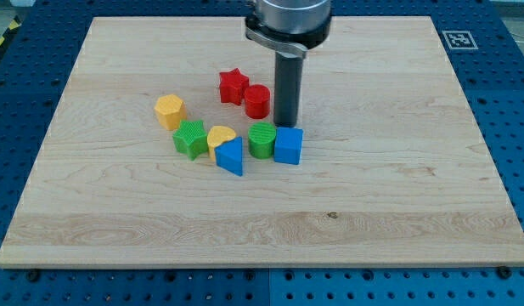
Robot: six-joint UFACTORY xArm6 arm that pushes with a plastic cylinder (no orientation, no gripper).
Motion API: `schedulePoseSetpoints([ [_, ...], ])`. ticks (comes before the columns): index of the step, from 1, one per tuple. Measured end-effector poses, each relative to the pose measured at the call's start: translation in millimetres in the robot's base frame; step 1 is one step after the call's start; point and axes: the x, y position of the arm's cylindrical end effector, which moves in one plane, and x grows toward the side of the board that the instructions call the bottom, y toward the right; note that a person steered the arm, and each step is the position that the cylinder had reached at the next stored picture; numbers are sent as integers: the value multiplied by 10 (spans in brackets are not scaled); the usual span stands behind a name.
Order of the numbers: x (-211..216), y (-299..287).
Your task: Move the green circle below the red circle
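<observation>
Arm entering from the view's top, dark rod upright, my tip (286,125) down at the board.

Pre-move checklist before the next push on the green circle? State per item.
1. Green circle sits below red circle: ok, roughly, slightly toward the view's right.
2. My tip located: ok, right of the red circle, just above the blue cube.
3. Tip clear of green circle: cannot tell, close at its upper right.
4. Green circle free of neighbours: not ok, blue cube touches or nearly touches its right side.
5. Blue triangle and yellow heart crowd its left: not ok.
6. Red star undisturbed beside red circle: ok.
</observation>
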Motion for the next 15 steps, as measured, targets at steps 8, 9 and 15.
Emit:
schedulePoseSetpoints([
  [8,681,-463],
  [9,556,-356],
  [15,369,-410],
])
